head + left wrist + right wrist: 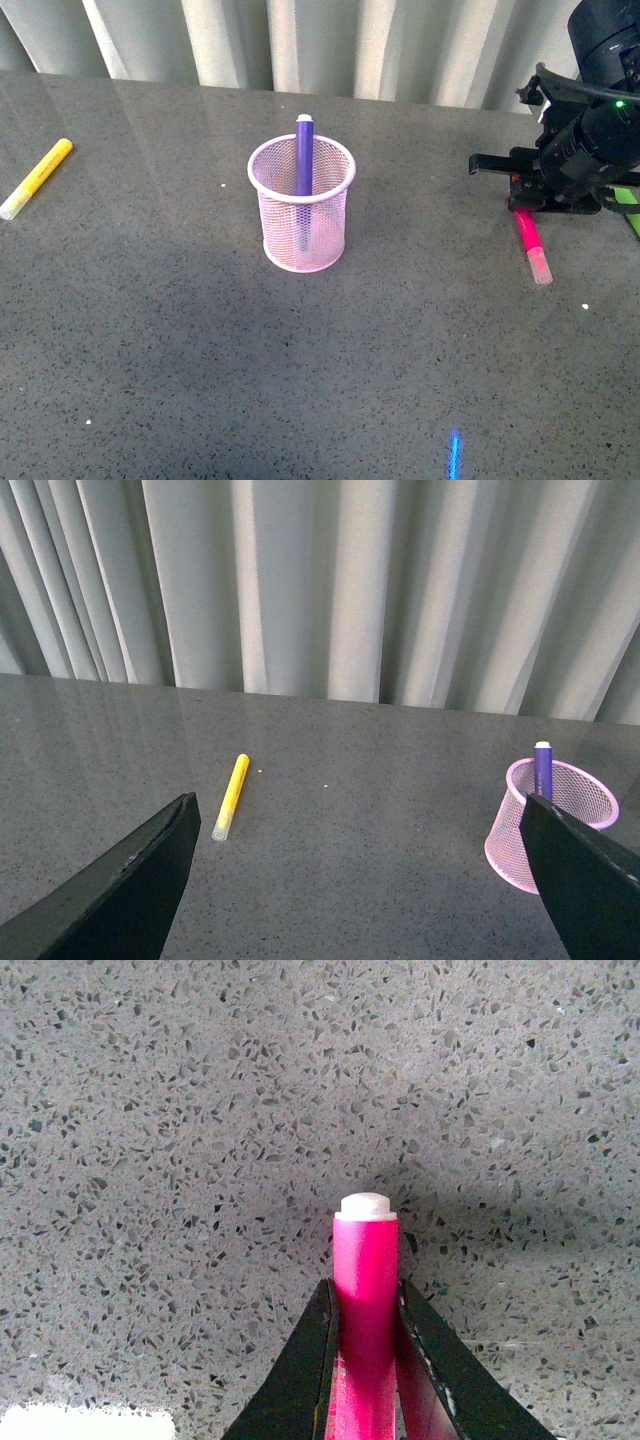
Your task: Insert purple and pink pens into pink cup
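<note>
Nearest on the grey speckled table (150,380): a small blue glint of light (453,455), right of centre.

On the near side too, the left gripper (357,800), seen only through its own wrist camera. Black jaws spread wide, nothing between them but bare table.

Further in, at right: the pink pen (532,245), pale translucent cap toward the near side, far end held in the right gripper (528,192). From the right wrist camera, pinched between the black jaws, the magenta barrel hugged close on both sides. Contact apparently firm, though hard to confirm at the very tips.

At mid-table, well left of the pink pen and well apart from it: the pink cup (301,215), upright on its base ring. Inside it the purple pen (304,160), standing nearly vertical toward the far side of the rim, pale tip poking above it, barrel visible through the mesh almost down to the base.

At the right edge, just beside the right gripper: a green strip (630,205), mostly hidden, too little showing to tell what.

A little farther, at far left: a yellow marker (37,178), lying flat, angled, pale end toward the near left.

Farthest: a pale pleated curtain (330,45) behind the table's far edge.
</note>
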